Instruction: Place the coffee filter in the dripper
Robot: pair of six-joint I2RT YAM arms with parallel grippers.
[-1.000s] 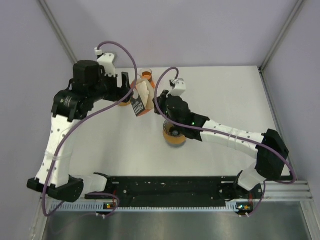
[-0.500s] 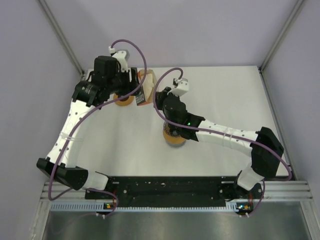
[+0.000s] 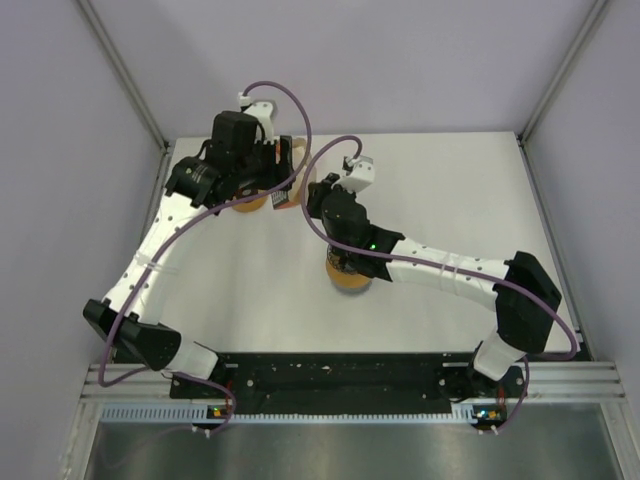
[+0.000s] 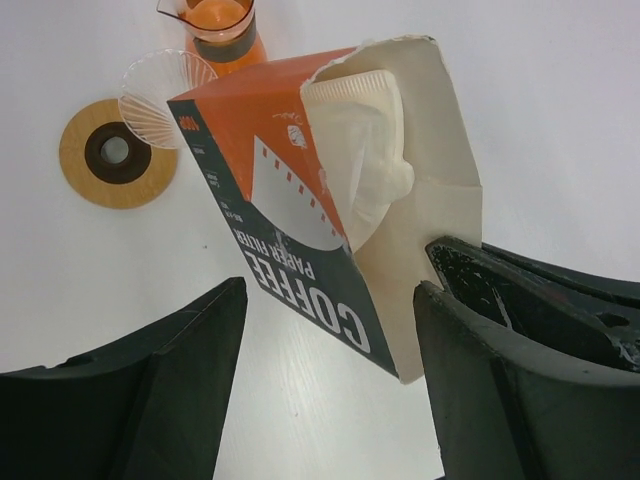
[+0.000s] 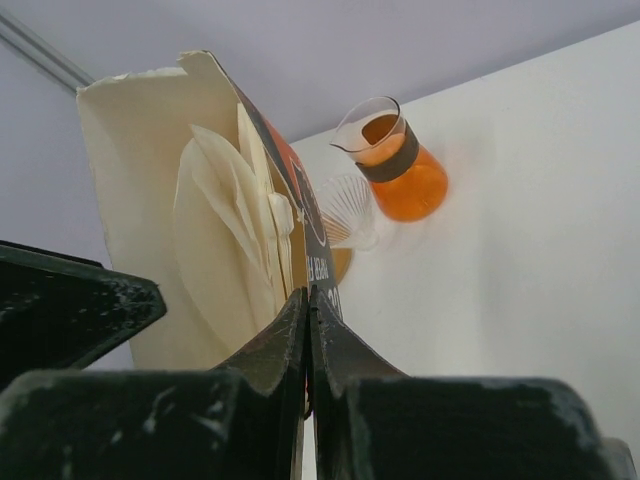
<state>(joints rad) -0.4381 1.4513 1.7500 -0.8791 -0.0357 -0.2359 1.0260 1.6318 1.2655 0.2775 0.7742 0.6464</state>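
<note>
White tabletop (image 3: 450, 180) is bounded on three sides by lilac walls (image 3: 380, 60), as seen from above. From that height both arms are seen reaching to the far side, left of the middle. A round orange-brown object (image 3: 350, 282) is shown under the right forearm, which neither wrist camera catches. Little of the carton can be made out from there.

By the left wrist camera the filter box (image 4: 290, 190) is shown nearly whole. It is thin card, orange and dark, printed COFFEE PAPER FILTER, with its top torn raggedly open. A stack of cream coffee filters (image 4: 360, 140), rounded and crimped at the edge, is lodged inside it. Beyond it a clear ribbed dripper (image 4: 160, 88) is stood on the table, just beside a flat wooden ring (image 4: 115, 152) and a glass carafe (image 4: 222, 30) of orange liquid.

The left claw (image 4: 330, 290) is spread wide with the box between its fingers. Bare table is seen between one finger and the card; contact at the other cannot be told.

From the right wrist camera the layered filter edges are seen inside the open box. The right claw (image 5: 306, 295) is closed tight, its tips at the box's printed wall; whether paper is nipped cannot be told.
</note>
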